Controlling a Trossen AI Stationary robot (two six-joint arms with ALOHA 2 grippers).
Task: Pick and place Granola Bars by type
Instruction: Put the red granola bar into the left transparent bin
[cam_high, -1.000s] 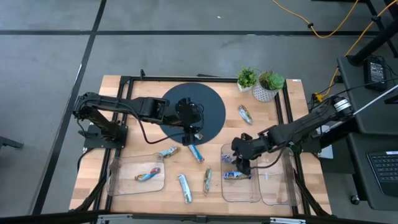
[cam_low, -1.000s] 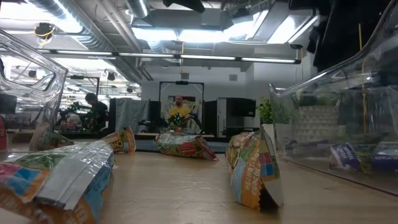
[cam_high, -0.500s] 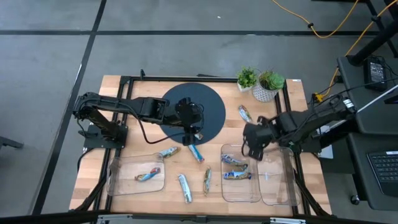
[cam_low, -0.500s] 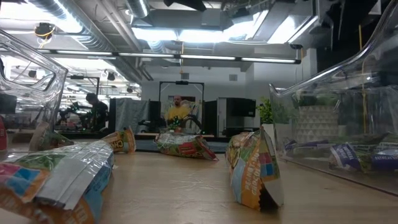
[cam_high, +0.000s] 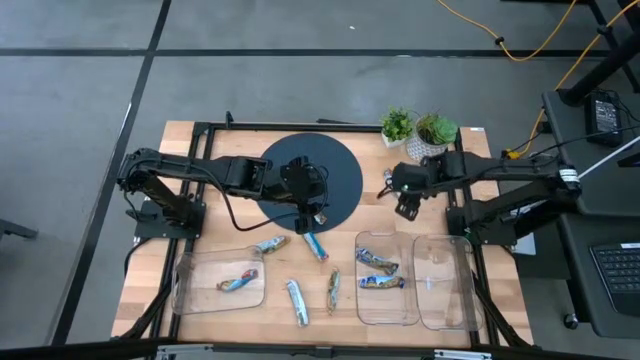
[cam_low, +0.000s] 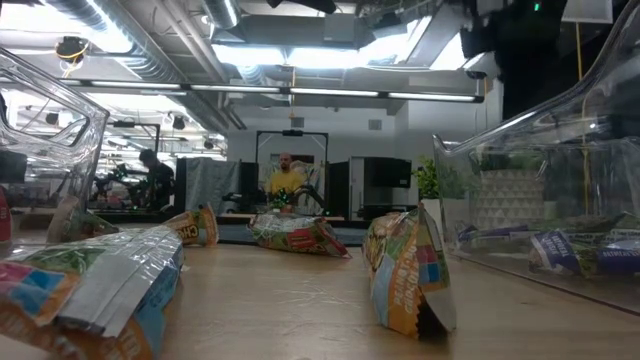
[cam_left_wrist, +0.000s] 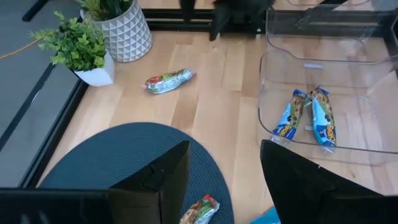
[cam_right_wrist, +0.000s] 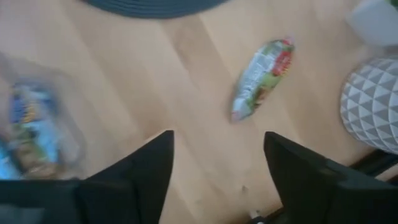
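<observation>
Two blue bars (cam_high: 378, 272) lie in one tray (cam_high: 386, 300); right hand (cam_high: 408, 196) hovers wide, empty.

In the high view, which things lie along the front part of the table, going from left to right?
Left clear tray holding one bar → silver-blue bar → green bar → middle clear tray holding two blue bars → right clear tray.

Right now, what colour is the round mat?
Dark blue mat, best seen in the high view.
</observation>
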